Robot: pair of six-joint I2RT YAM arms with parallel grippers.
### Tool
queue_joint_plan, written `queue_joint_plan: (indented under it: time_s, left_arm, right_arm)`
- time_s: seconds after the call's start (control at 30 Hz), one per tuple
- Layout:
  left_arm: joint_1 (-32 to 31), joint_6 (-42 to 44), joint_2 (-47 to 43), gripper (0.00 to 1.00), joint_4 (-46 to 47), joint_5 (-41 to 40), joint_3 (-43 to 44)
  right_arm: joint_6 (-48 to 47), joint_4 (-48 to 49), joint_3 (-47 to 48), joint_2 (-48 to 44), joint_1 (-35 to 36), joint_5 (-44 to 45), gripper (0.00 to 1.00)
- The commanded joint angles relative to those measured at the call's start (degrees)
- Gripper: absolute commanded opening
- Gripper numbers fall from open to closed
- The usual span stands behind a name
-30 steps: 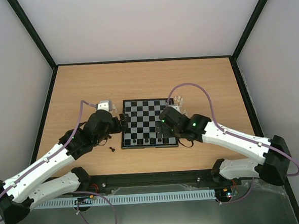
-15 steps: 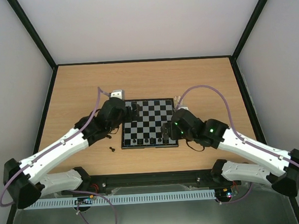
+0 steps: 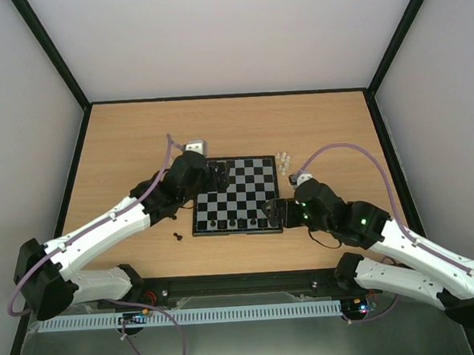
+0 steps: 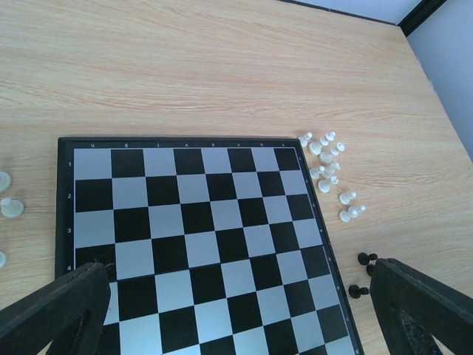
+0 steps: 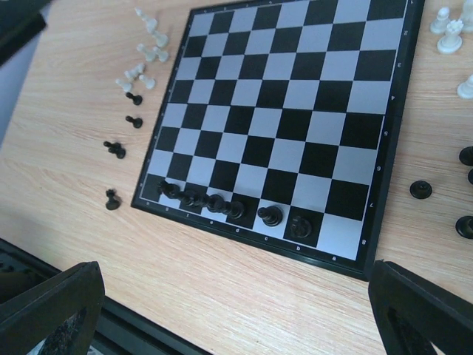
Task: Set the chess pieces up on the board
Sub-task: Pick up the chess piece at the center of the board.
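Left hand (image 4: 236,296) and right hand (image 5: 236,296): both released, empty. Black chess pieces (image 5: 235,209) line the side of the board (image 5: 295,96) toward my near edge of the surface (image 5: 222,296).

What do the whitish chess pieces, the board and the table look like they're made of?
Whitish chess pieces: milky and translucent with a gloss, probably plastic. Board: smooth black and silvery-grey squares with a slight sheen, likely plastic or printed laminate. Table: pale wood grain, matte; veneer or laminate, cannot tell.
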Motion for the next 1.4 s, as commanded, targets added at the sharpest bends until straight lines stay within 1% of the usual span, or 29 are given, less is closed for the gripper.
queue_joint_plan:
  time_s: [0.0, 0.13, 0.27, 0.47, 0.63, 0.73, 0.87, 0.93, 1.0, 1.13, 1.2, 1.3, 1.37]
  left_arm:
    - [-0.43, 0.72, 1.38, 0.99, 0.94, -0.08, 1.51]
    - [-0.39, 1.36, 3.44, 1.00, -1.44, -0.17, 3.64]
    - [-0.55, 2.12, 3.79, 0.99, -2.49, 0.56, 4.25]
    - [-0.78, 2.33, 3.45, 0.99, -3.11, 0.81, 2.69]
    - [-0.82, 2.05, -1.25, 0.99, -4.71, -1.08, 0.98]
    - [-0.89, 1.52, -4.32, 0.99, -5.32, -1.92, -0.36]
    - [-0.92, -0.93, -6.53, 1.00, -6.90, -4.24, -1.71]
    - [-0.81, -2.10, -7.85, 0.99, -5.62, -5.16, -3.75]
    - [-0.81, -2.99, -8.79, 1.00, -4.38, -6.30, -6.11]
    - [-0.50, -2.68, -8.97, 0.99, -2.71, -7.00, -9.25]
    - [0.13, -2.07, -8.61, 0.99, -2.91, -6.77, -10.01]
    - [1.09, -1.03, -9.30, 1.00, -2.46, -5.44, -11.43]
    - [1.86, -0.31, -10.38, 1.00, -1.44, -3.96, -12.60]
  right_arm:
    - [-0.43, -0.84, -1.99, -3.97, 0.25, -0.87, 0.98]
    - [-0.62, -1.54, -3.86, -5.45, 0.24, 0.52, 0.99]
    - [-1.96, 0.15, -3.81, -3.65, 0.25, -0.48, 0.99]
    - [-4.76, 3.96, -2.15, 3.67, 0.28, -2.13, 0.99]
    - [-7.22, 3.46, 2.59, 11.90, 0.26, -2.43, 0.99]
    - [-9.01, 2.28, 4.93, 14.66, 0.24, -0.18, 0.99]
    - [-8.21, -1.24, 8.44, 17.26, -0.09, 7.22, 0.99]
    - [-6.59, -3.14, 9.13, 18.18, -0.99, 11.23, 0.99]
    - [-4.72, -4.02, 8.47, 18.63, -3.27, 12.72, 0.99]
    - [-2.67, -3.60, 4.79, 18.97, -10.99, 9.49, 0.99]
    - [-1.77, -3.13, 3.15, 19.65, -13.37, 8.07, 0.93]
    - [-0.44, -2.76, 1.61, 22.10, -16.04, 6.90, 0.77]
    - [0.41, -2.31, 0.71, 24.39, -17.33, 5.69, 0.60]
